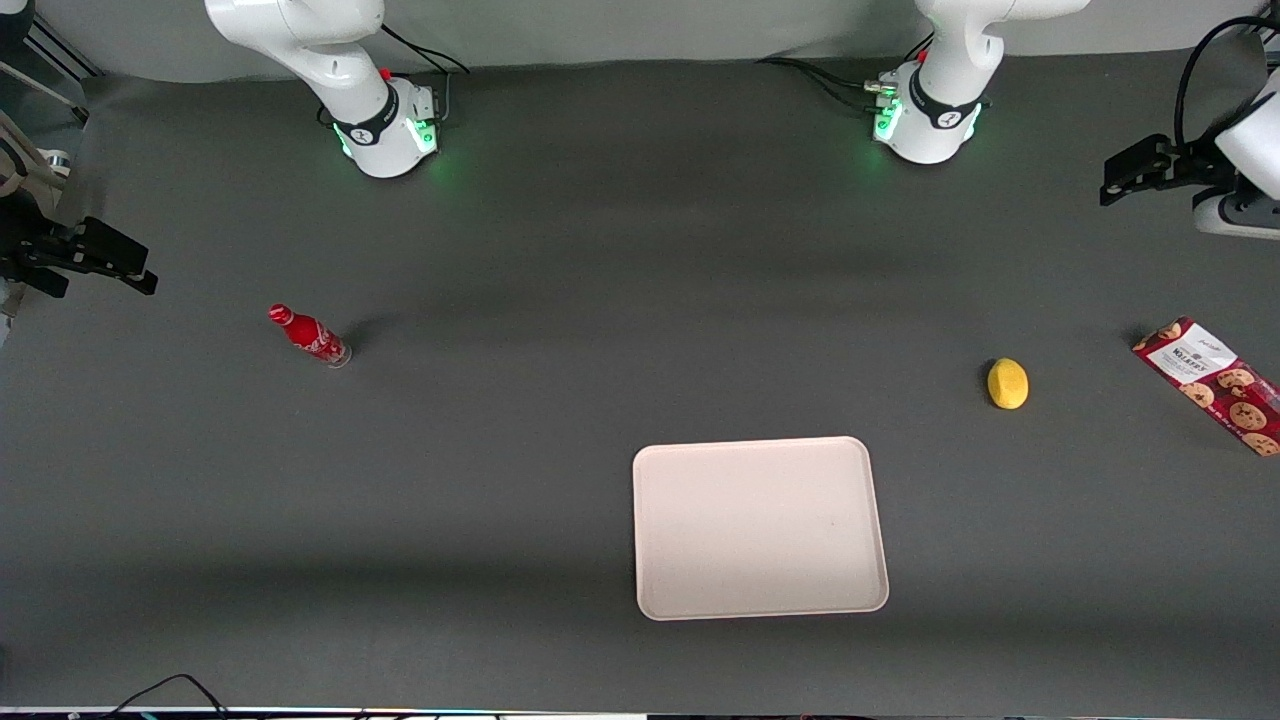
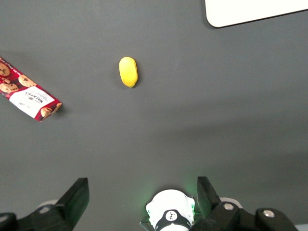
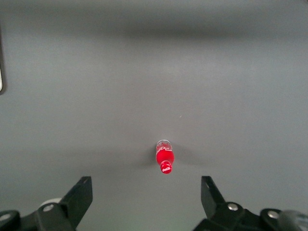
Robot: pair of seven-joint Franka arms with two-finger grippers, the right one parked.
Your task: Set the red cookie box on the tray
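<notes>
The red cookie box point(image 1: 1210, 385) lies flat on the dark table at the working arm's end, its white label panel facing up in plain view of the front camera; the wrist view shows the cookie box point(image 2: 29, 91) too. The cream tray point(image 1: 760, 525) lies nearer the front camera, near the table's middle, with nothing on it; only a corner of the tray point(image 2: 250, 9) shows in the wrist view. My gripper point(image 1: 1125, 178) hangs high above the table, farther from the front camera than the box and apart from it. The gripper point(image 2: 142, 197) is open with nothing between its fingers.
A yellow lemon point(image 1: 1007, 383) lies between the box and the tray, the same lemon point(image 2: 128, 71) showing in the wrist view. A small red bottle point(image 1: 308, 336) stands toward the parked arm's end. The working arm's base point(image 1: 925, 115) stands at the table's back edge.
</notes>
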